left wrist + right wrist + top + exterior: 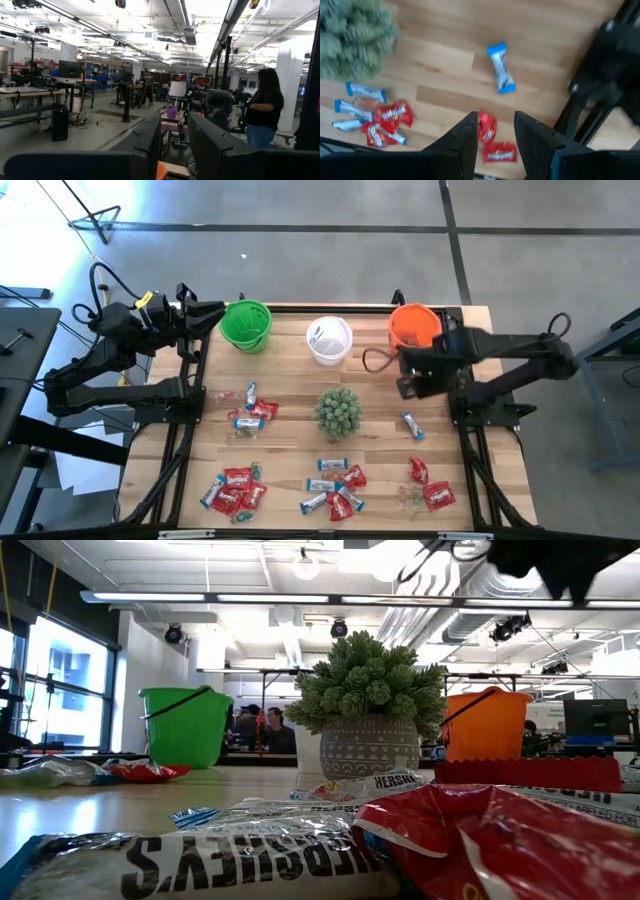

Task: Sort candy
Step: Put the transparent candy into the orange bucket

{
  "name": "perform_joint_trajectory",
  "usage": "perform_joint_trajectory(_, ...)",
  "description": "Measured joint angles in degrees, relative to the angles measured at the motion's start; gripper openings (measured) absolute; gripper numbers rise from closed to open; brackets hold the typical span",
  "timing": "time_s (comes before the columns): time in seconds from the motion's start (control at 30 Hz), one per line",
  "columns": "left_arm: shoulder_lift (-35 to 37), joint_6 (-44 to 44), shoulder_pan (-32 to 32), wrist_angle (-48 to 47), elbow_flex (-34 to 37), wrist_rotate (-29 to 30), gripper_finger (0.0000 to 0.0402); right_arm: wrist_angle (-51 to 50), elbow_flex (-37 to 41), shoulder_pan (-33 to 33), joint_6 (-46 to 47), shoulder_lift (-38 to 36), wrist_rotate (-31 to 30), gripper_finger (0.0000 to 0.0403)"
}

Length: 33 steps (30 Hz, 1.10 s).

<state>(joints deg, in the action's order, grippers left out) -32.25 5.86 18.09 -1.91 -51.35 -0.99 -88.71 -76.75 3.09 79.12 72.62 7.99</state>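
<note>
High view: I see crinkly red and blue-white candy point(335, 488) scattered in clusters over wooden plank counter point(290, 395); right gripper point(412, 383) hangs beside orange cup point(413, 326), left gripper point(205, 315) parked off counter's edge.
Right wrist view: jaws spread, empty; blue-white sweet point(500, 67) lies ahead, red ones between fingertips below.
Left wrist view: jaws spread.

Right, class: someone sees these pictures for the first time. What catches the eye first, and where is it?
The red and blue-and-white candy lies in loose heaps across the near half of the table. A spiky green plant stands mid-table, with green, white and orange cups in a row behind it. The right gripper hangs open above a lone blue candy; the left gripper waits open by the green cup.
</note>
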Motion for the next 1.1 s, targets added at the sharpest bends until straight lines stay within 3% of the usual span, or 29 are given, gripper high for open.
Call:
perform_joint_trajectory(0.27, 0.0, 6.0, 0.0, 0.0, 0.0, 0.0, 0.0082, 5.3, 0.0, 18.3, 21.6, 0.7, -2.2, 0.0123)
perform_joint_trajectory(0.47, -1.3, 7.6, 0.0, 0.3, 0.0, 0.0, 0.0082, 9.6, 0.0, 30.0, 31.6, 5.2, -3.3, 0.0123)
perform_joint_trajectory(0.63, -2.9, 12.1, -0.2, 2.5, 0.0, -0.5, 0.0082, 19.9, 0.0, 39.3, 39.2, 10.6, -3.2, 0.0123)
perform_joint_trajectory(0.87, -3.3, 15.6, -0.2, 2.9, 0.0, -2.7, 0.0082, 28.9, 0.0, 47.7, 49.0, 19.0, -3.3, 0.0123)
perform_joint_trajectory(1.1, -3.0, 18.4, -0.2, 3.7, 0.0, -6.7, 0.0082, 29.4, 0.0, 49.7, 55.6, 26.5, -3.7, 0.0123)
